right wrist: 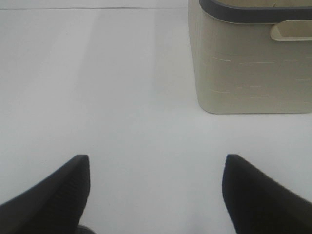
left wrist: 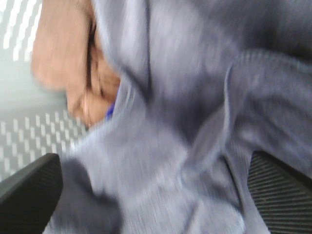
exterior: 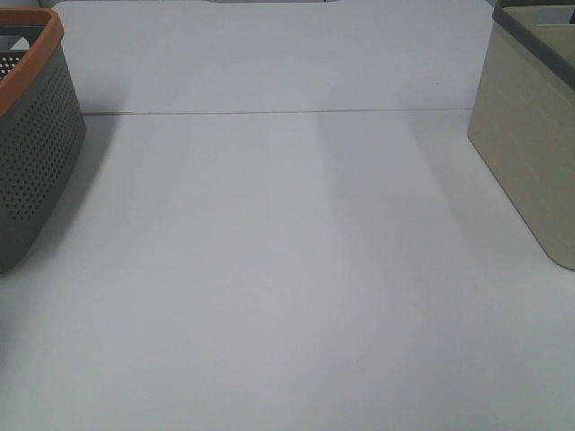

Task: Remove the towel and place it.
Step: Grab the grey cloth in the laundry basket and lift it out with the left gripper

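Note:
The towel, a grey-blue terry cloth, lies crumpled and blurred in the left wrist view, inside a perforated basket. My left gripper is open right over it, one dark finger on either side and cloth bunched between them. My right gripper is open above the bare white table, with nothing between its fingers. Neither gripper nor the towel shows in the exterior high view.
A brown cloth lies beside the towel against the basket's perforated wall. A grey perforated basket with an orange rim stands at the table's left. A beige basket with a grey rim stands at the right.

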Controlling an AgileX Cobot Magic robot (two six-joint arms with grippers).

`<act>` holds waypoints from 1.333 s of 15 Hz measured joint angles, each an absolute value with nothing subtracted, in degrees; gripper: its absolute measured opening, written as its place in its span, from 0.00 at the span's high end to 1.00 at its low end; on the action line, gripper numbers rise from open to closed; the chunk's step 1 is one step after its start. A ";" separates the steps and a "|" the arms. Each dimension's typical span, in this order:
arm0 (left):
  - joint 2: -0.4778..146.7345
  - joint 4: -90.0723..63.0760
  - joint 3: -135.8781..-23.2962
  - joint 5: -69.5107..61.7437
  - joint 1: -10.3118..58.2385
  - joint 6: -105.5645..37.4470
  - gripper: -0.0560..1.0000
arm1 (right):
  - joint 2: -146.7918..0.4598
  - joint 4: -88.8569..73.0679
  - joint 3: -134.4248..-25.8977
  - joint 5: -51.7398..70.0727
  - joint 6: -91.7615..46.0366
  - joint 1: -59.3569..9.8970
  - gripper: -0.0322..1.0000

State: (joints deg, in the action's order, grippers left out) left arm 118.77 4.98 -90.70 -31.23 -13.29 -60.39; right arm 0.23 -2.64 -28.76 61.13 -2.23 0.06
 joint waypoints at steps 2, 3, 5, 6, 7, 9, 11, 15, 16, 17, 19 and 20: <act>120.61 4.98 -90.70 -30.71 -12.03 -64.17 0.02 | 0.23 -2.64 -28.76 61.13 -2.23 0.06 0.24; 121.52 4.98 -90.70 -30.71 -11.57 -64.69 0.02 | 0.23 -2.64 -28.76 61.13 -2.23 0.06 0.24; 122.67 4.98 -90.70 -30.65 -11.12 -65.66 0.04 | 0.23 -2.64 -28.76 61.13 -2.23 0.06 0.24; 122.73 4.98 -90.70 -30.65 -11.12 -66.29 0.07 | 0.23 -2.64 -28.76 61.13 -2.23 0.06 0.24; 122.84 4.98 -90.70 -30.65 -11.12 -67.55 0.13 | 0.23 -2.64 -28.76 61.13 -2.23 0.06 0.24; 122.84 4.98 -90.70 -30.65 -10.94 -68.30 0.32 | 0.23 -2.64 -28.76 61.13 -2.23 0.06 0.24; 123.13 4.98 -90.70 -30.65 -10.94 -68.24 0.57 | 0.23 -2.64 -28.76 61.13 -2.23 0.06 0.24; 123.19 4.93 -90.70 -30.60 -10.94 -65.89 0.70 | 0.23 -2.64 -28.76 61.13 -2.23 0.06 0.24; 123.19 4.93 -90.70 -30.60 -10.94 -65.43 0.71 | 0.23 -2.64 -28.76 61.13 -2.23 0.06 0.24; 123.19 4.93 -90.70 -30.48 -10.94 -65.26 0.72 | 0.23 -2.64 -28.76 61.13 -2.23 0.06 0.24; 123.19 4.87 -90.70 -30.65 -10.94 -65.15 0.87 | 0.23 -2.64 -28.76 61.13 -2.23 0.06 0.24; 123.19 4.93 -90.70 -30.83 -10.94 -65.15 0.93 | 0.23 -2.64 -28.76 61.13 -2.23 0.06 0.24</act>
State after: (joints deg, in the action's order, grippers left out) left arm 123.19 4.93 -90.70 -30.83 -10.94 -65.15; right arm 0.23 -2.64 -28.76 61.13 -2.23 0.06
